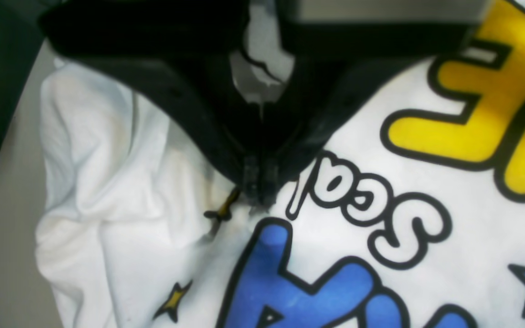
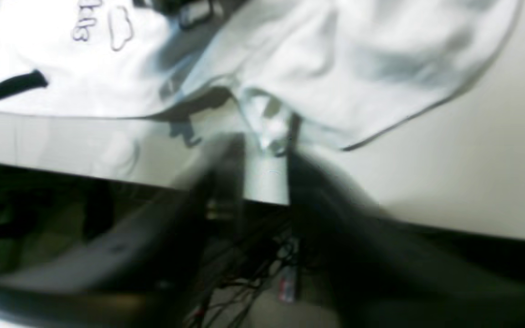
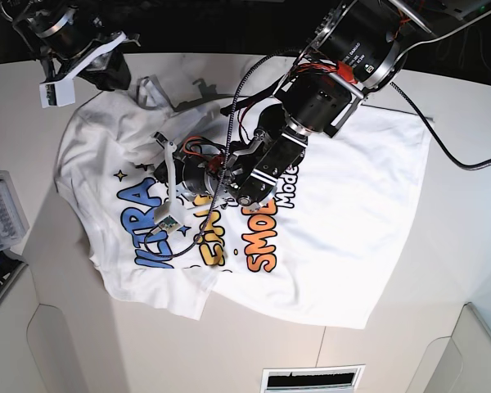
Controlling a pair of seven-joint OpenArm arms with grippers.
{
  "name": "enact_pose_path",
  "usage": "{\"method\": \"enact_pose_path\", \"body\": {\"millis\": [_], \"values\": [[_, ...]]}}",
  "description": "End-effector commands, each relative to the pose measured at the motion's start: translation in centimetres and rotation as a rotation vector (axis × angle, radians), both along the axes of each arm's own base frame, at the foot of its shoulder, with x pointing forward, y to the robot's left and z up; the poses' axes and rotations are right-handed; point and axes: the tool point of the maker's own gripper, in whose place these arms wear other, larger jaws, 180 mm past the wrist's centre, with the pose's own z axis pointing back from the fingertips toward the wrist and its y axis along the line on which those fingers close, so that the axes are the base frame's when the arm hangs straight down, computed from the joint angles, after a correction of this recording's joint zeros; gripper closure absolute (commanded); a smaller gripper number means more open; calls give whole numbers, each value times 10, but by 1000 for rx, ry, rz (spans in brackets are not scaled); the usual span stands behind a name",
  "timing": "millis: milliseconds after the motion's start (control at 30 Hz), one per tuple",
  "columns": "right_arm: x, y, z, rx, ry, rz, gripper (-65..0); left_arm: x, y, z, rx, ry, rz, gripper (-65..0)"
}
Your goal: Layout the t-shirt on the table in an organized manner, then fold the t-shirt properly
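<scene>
The white t-shirt (image 3: 352,213) lies print-up and rumpled on the table (image 3: 475,237), its left side bunched. My left gripper (image 3: 165,168) reaches down over the print. In the left wrist view its fingertips (image 1: 259,193) are shut together on a puckered fold of the t-shirt (image 1: 362,132), between the blue and yellow letters. My right gripper (image 3: 119,78) hovers at the far left corner. In the right wrist view it (image 2: 267,155) is blurred and open, with bare table (image 2: 472,173) showing between the fingers. The t-shirt's hem (image 2: 358,59) lies just ahead of them.
A small grey tray (image 3: 4,217) sits at the table's left edge. A black cable (image 3: 466,164) trails off to the right. The table edge runs close under my right gripper, with tangled wires (image 2: 262,273) below. A white vent (image 3: 311,378) sits at the near edge.
</scene>
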Motion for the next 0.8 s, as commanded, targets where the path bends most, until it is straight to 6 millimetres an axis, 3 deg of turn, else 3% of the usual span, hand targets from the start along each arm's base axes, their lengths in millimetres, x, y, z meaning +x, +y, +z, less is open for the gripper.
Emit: {"method": "enact_pose_path", "body": {"millis": [0, 333, 467, 767], "values": [[6, 2, 3, 15, -28, -1, -275, 10, 2, 4, 28, -24, 1, 0], [30, 15, -41, 110, 47, -21, -275, 10, 5, 3, 42, -31, -3, 0], [30, 18, -50, 130, 69, -21, -205, 11, 7, 2, 47, -34, -3, 0], [31, 18, -52, 130, 68, -23, -205, 13, 5, 5, 30, -47, 2, 0]]}}
